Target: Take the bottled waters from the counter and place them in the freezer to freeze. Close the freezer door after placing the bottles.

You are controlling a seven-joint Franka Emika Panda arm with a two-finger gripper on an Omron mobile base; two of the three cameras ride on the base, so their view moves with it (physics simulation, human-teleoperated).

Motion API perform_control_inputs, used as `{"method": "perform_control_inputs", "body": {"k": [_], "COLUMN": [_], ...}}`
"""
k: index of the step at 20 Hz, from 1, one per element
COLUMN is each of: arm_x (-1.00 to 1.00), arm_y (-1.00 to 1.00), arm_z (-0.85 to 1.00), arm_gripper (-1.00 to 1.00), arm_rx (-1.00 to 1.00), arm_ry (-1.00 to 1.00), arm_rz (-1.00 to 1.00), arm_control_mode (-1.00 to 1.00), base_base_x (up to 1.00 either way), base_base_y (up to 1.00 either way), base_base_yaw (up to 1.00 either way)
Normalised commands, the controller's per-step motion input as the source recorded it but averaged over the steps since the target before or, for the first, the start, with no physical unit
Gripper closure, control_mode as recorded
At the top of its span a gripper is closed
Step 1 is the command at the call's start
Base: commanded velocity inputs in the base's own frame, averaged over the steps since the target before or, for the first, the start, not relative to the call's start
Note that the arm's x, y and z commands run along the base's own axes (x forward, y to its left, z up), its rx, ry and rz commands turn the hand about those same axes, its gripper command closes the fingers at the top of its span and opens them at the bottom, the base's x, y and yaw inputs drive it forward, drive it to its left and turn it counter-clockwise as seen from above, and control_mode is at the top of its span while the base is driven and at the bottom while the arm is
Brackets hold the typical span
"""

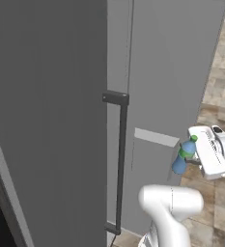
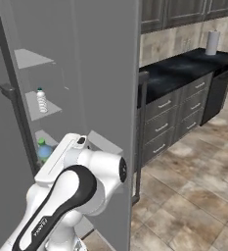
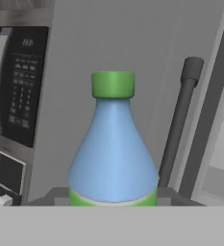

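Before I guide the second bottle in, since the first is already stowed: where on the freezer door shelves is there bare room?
Top door shelf is bare. Middle shelf has the white bottle at its left, free to the right. The low bin looks bare: the gripper holds the green-capped bottle in front of it.

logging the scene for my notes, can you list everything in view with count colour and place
green-capped bottle: 1, blue body, green cap, held in the gripper beside the open freezer door
dark-capped bottle: 1, whitish ribbed, standing on a freezer door shelf
freezer: 1, grey, door open, dark bar handles
counter: 1, black with white veins, right of the freezer
drawers: several, grey with bar handles, under the counter
paper towel roll: 1, white, far end of the counter
upper cabinets: dark wood, above the counter
microwave: 1, dark, left in hand view
floor: brown tiles
gripper: 1, shut on the green-capped bottle
arm: 1, white with dark joints
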Motion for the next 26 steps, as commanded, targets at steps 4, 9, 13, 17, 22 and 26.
{"method": "perform_control_inputs", "body": {"k": [4, 9, 13, 17, 22, 26], "arm_x": [0.00, 0.00, 0.00, 0.00, 0.00, 0.00], "arm_y": [0.00, 0.00, 0.00, 0.00, 0.00, 0.00], "arm_z": [0.00, 0.00, 0.00, 0.00, 0.00, 0.00], "arm_gripper": [1.00, 1.00, 1.00, 1.00, 1.00, 1.00], "arm_rx": [0.00, 0.00, 0.00, 0.00, 0.00, 0.00], "arm_ry": [0.00, 0.00, 0.00, 0.00, 0.00, 0.00], "arm_rz": [0.00, 0.00, 0.00, 0.00, 0.00, 0.00], "arm_control_mode": [1.00, 1.00, 1.00, 1.00, 1.00, 1.00], "base_base_x": [0.33, 0.49, 0.51, 0.42, 0.28, 0.13], "base_base_y": [0.00, 0.02, 0.07, 0.18, 0.30, 0.25], "base_base_yaw": [0.00, 0.00, -0.01, -0.05, -0.08, -0.06]}}
